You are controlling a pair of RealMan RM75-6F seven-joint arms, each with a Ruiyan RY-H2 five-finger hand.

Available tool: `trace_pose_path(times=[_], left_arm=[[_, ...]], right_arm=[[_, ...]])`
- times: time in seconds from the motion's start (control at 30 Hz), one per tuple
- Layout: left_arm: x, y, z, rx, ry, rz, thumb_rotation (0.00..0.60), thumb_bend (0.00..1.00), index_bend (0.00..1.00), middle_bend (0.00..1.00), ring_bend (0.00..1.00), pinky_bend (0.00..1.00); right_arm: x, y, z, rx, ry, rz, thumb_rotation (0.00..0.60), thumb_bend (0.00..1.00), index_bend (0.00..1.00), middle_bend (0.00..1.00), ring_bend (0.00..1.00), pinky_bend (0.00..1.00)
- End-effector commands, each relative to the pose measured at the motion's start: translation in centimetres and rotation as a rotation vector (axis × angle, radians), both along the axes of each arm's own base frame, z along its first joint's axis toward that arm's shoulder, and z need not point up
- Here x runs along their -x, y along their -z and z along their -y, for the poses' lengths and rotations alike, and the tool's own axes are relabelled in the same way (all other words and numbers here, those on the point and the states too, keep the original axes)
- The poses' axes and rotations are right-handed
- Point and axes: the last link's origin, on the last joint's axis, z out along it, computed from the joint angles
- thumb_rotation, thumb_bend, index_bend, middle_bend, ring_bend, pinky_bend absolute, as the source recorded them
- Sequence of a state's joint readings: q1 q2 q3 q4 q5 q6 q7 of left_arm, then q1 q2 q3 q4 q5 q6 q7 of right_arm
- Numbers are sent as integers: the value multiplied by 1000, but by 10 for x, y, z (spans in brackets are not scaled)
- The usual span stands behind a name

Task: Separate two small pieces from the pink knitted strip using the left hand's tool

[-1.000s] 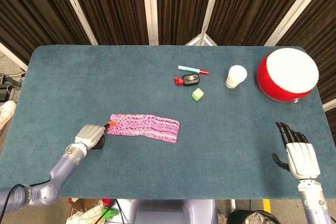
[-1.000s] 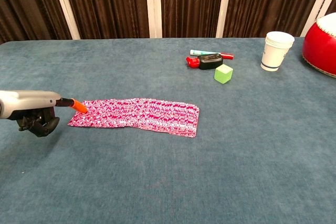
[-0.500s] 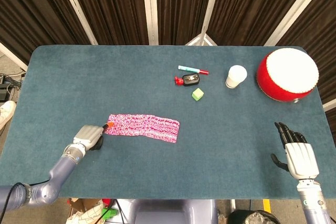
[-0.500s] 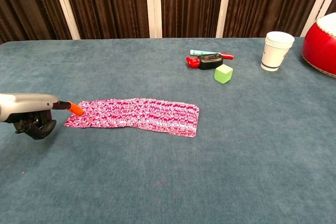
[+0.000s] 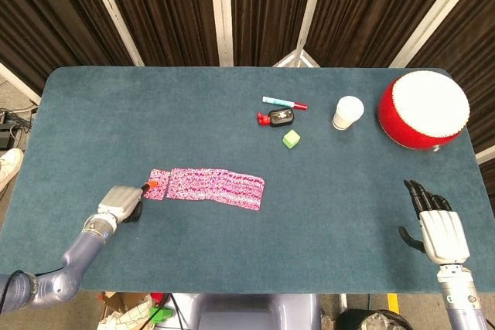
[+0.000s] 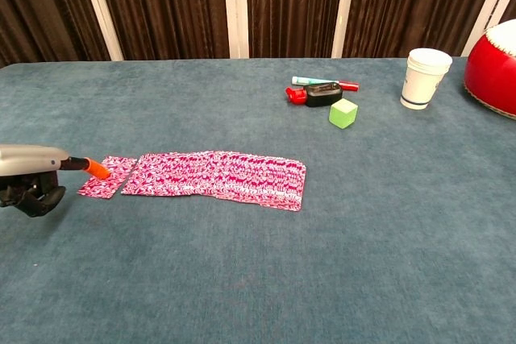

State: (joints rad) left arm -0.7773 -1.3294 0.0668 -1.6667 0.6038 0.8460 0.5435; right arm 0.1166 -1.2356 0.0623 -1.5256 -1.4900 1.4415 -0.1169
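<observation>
The pink knitted strip [image 5: 218, 187] [image 6: 222, 176] lies flat near the table's front left. A small pink piece [image 6: 107, 177] [image 5: 158, 186] lies just left of it, with a thin gap between them. My left hand's orange-tipped finger [image 6: 97, 169] [image 5: 151, 185] rests on that small piece. At the front right, my right hand [image 5: 438, 227] hovers with its fingers straight and holds nothing; the chest view does not show it.
At the back middle lie a red-capped marker [image 5: 285, 103], a black and red object [image 5: 277, 117] and a green cube [image 5: 291, 139]. A white paper cup [image 5: 348, 112] and a red and white drum [image 5: 423, 109] stand at the back right.
My left hand has moved to the left, dragging a small piece off the strip's left end. A gap has opened between piece and strip. My right hand has barely moved.
</observation>
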Motion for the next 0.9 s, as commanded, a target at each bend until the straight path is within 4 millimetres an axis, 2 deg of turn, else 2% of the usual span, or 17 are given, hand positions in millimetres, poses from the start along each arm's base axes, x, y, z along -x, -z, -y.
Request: trace_pose_path(times=[0.03, 0.57, 0.73, 0.9], left_arm=[[6, -4, 0, -10, -7, -17, 600, 1000, 131, 843, 803, 716], [40, -35, 8, -56, -79, -49, 600, 1000, 131, 843, 803, 716], [37, -41, 7, -69, -74, -28, 600, 1000, 131, 843, 803, 716], [24, -48, 8, -78, -28, -1, 600, 1000, 131, 843, 803, 716]], right_arm=[[0, 0, 0, 1, 0, 1, 600, 285, 13, 150, 228, 238], [-1, 3, 0, -8, -1, -6, 600, 284, 14, 150, 228, 238], [-1, 5, 0, -14, 1, -12, 600, 285, 14, 150, 228, 238], [-2, 5, 1, -13, 0, -14, 600, 285, 14, 150, 228, 238]])
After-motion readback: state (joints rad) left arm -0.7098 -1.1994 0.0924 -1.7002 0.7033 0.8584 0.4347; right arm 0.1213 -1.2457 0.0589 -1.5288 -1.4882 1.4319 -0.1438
